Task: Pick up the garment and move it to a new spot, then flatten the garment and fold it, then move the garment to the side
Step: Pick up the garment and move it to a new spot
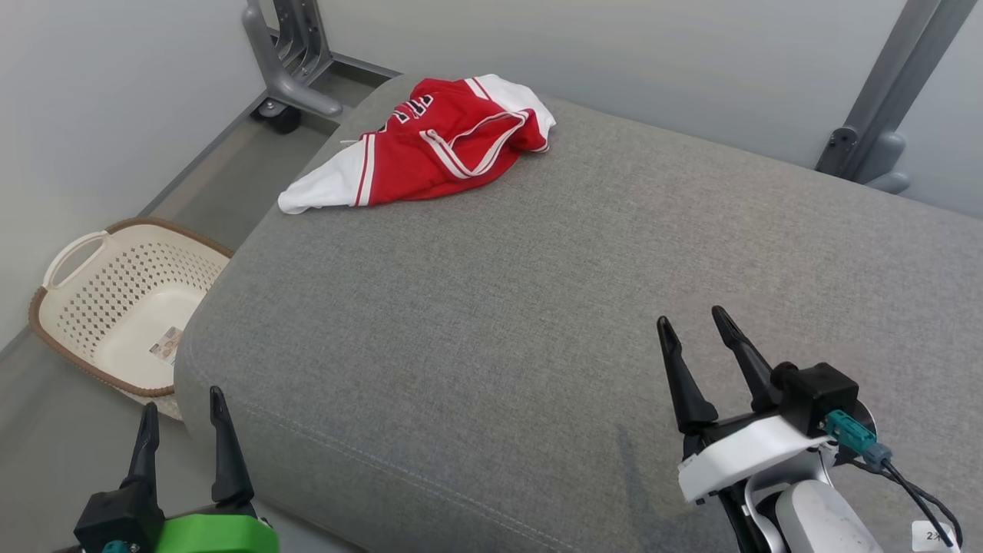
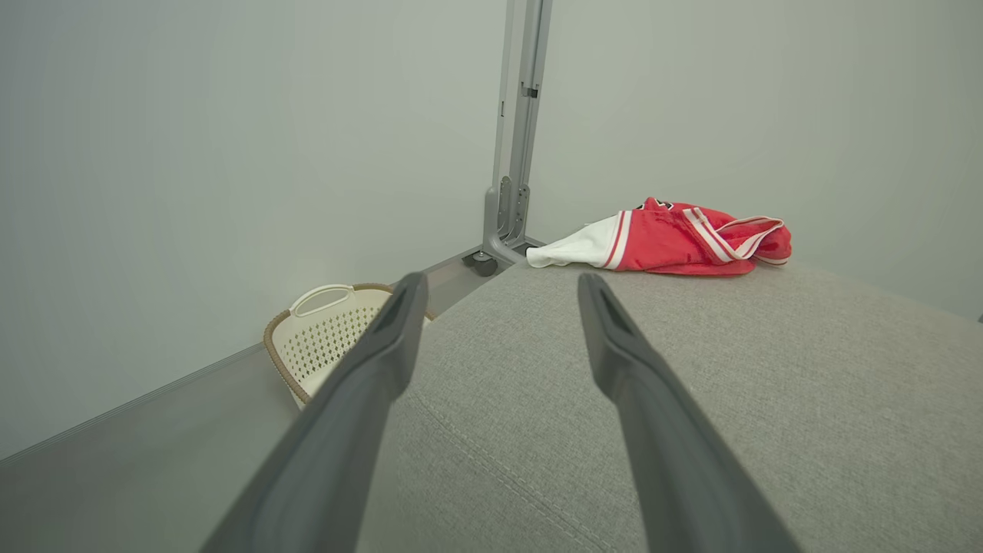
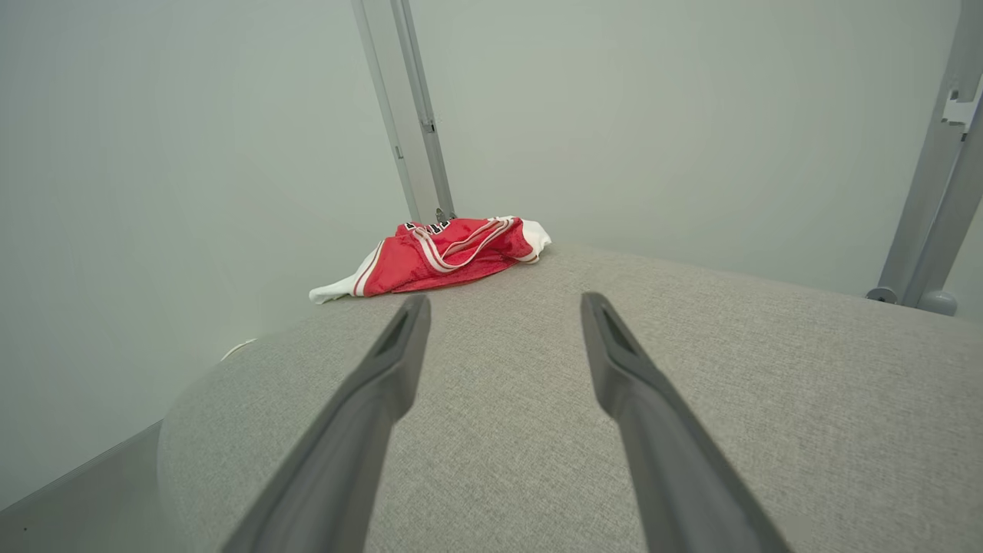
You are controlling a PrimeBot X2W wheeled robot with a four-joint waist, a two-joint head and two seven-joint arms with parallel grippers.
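Garment (image 1: pixel 430 142) crumpled at cushion (image 1: pixel 537 322) far-left corner. L end effector (image 1: pixel 183 399) & R end effector (image 1: pixel 690 315): released, empty, well apart from it.

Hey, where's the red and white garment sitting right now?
In the head view the garment lies crumpled at the far left corner of the grey cushion, beside the wheeled frame leg and beyond the floor basket.

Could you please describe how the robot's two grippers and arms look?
The left gripper and right gripper each have two long, dark, tapering fingers on a black block. The left has a bright green housing; the right a white housing, a teal connector, a black cable and a pale forearm.
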